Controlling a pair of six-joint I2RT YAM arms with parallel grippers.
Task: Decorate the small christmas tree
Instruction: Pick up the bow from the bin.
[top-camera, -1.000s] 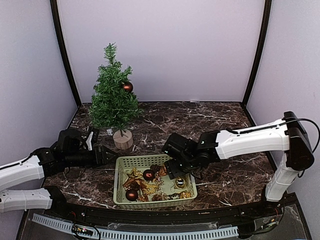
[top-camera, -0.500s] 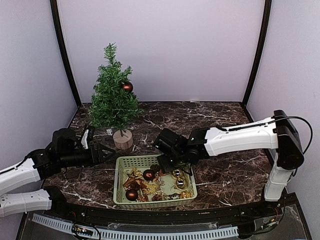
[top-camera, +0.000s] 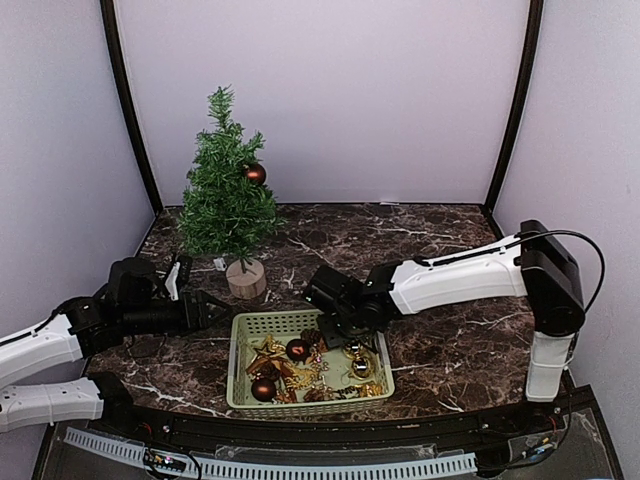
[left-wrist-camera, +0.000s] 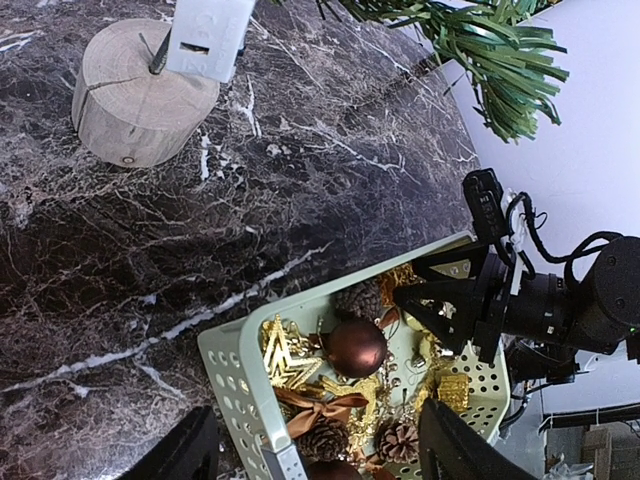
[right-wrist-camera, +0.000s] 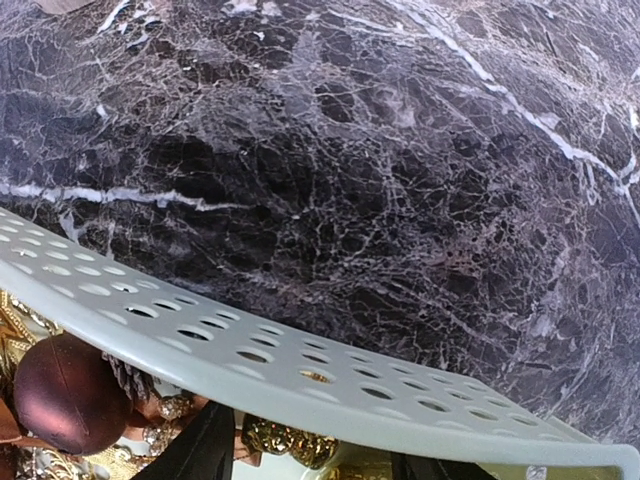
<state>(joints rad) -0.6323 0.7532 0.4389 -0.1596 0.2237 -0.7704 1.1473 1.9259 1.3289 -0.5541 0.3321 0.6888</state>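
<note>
The small christmas tree (top-camera: 228, 200) stands at the back left on a round wooden stump (top-camera: 246, 280), also near in the left wrist view (left-wrist-camera: 140, 105). One brown ball (top-camera: 256, 174) hangs on it. In front lies a pale green basket (top-camera: 238, 375) holding two brown balls (left-wrist-camera: 355, 347), gold stars, pine cones and bows. My left gripper (top-camera: 215, 305) hovers open by the basket's left far corner, empty (left-wrist-camera: 320, 462). My right gripper (top-camera: 338, 335) dips inside the basket's far wall (right-wrist-camera: 300, 350). Its fingers stand apart around a gold ornament (right-wrist-camera: 290, 440).
The dark marble table (top-camera: 440, 250) runs to purple walls behind and at both sides. A white tag (left-wrist-camera: 205, 35) hangs at the tree's trunk. The right arm's black wrist (left-wrist-camera: 560, 305) crosses the basket's far right side.
My right gripper has slid left along the basket's far wall and lowered inside it, its fingers drawing closer together. The left arm has barely moved.
</note>
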